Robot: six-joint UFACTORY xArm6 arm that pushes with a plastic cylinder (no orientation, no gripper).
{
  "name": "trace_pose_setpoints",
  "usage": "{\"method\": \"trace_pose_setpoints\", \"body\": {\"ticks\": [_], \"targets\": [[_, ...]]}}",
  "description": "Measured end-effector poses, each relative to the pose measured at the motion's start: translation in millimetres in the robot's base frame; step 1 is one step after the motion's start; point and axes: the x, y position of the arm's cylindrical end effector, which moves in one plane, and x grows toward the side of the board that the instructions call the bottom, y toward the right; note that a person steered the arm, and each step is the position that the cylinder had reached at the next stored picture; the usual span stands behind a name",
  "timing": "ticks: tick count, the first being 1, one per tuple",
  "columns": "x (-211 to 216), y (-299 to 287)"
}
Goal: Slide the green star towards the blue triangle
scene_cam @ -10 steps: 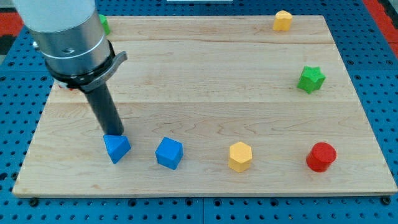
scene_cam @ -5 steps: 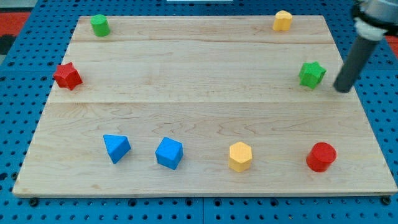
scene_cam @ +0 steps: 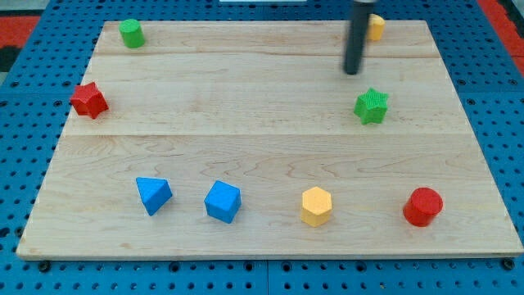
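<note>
The green star (scene_cam: 372,106) lies on the wooden board (scene_cam: 270,123) at the right of centre. The blue triangle (scene_cam: 153,195) lies near the board's bottom left. My tip (scene_cam: 353,72) is above the star, slightly to its left, a short gap away and not touching it. The rod rises out of the view's top.
A blue cube (scene_cam: 223,201), a yellow hexagon (scene_cam: 316,206) and a red cylinder (scene_cam: 422,206) line the bottom. A red star (scene_cam: 88,100) sits at the left, a green cylinder (scene_cam: 131,34) top left, a yellow block (scene_cam: 375,27) top right, partly behind the rod.
The green star has moved left and slightly down from near the right edge. My tip went from the blue triangle to the star's right, then to above the star.
</note>
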Motion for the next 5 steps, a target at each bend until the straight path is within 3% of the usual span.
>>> {"method": "trace_pose_setpoints", "body": {"ticks": [1, 2, 3, 4, 5], "targets": [[38.1, -26.3], [80.9, -119.0], [46.7, -89.7], [42.1, -27.6], [75.9, -12.7]]}}
